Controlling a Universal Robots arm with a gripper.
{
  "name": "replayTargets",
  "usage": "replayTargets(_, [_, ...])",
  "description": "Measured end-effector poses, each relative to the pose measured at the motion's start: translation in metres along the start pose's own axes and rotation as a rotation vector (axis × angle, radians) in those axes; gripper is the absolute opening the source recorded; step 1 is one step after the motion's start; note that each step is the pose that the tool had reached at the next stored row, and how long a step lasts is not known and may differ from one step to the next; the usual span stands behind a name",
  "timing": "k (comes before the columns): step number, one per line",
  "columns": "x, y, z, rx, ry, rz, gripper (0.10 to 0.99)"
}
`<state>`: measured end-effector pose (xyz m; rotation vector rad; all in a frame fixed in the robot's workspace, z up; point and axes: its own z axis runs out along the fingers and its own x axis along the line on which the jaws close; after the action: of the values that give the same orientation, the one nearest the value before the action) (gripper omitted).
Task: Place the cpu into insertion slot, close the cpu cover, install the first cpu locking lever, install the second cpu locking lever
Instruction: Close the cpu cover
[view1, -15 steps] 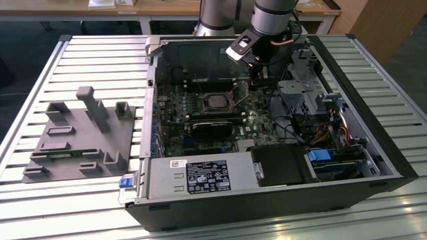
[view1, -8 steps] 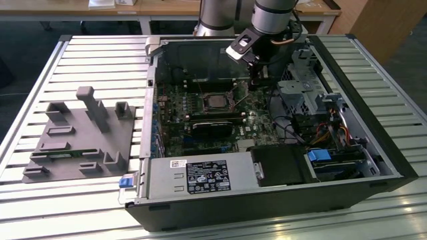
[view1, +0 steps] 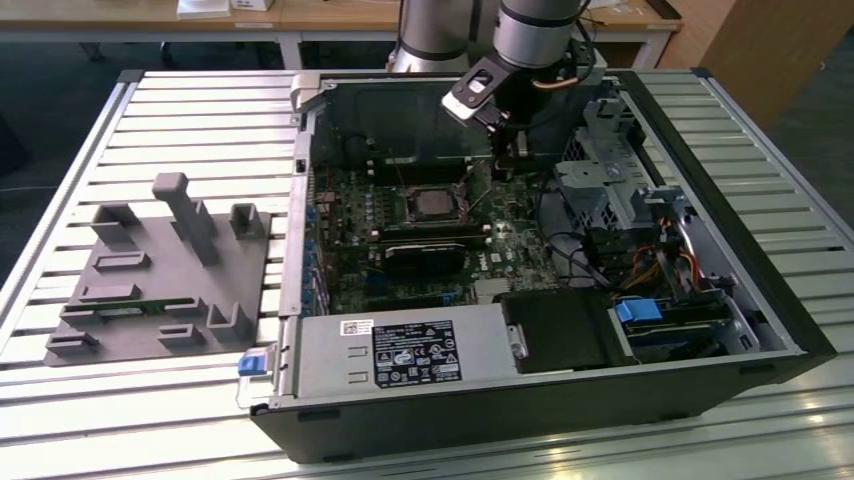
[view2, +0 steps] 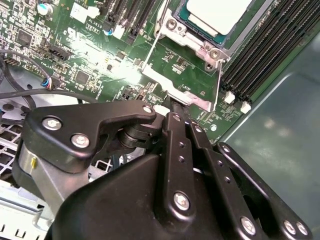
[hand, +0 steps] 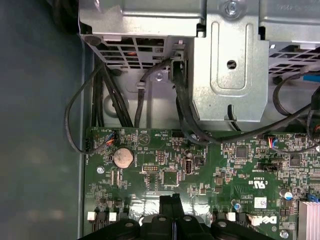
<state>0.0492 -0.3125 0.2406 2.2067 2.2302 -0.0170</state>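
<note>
Open PC case seen from above. The cpu is seated in the insertion slot, with the cpu cover apparently raised. The gripper is pinched fully together, empty, at the cover's edge, prob. for pushing.

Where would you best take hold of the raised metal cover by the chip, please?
Take the cover by its flat free-end strip, coming from the side where the claw sits, opposite the chip: that strip stands clear of the board, while its sides look thin.
</note>
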Motion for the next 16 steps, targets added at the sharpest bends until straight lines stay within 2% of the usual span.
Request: replayTargets(16, [0.0000, -0.0051, 0.0000, 0.000, 0.0000, 0.000, 0.106])
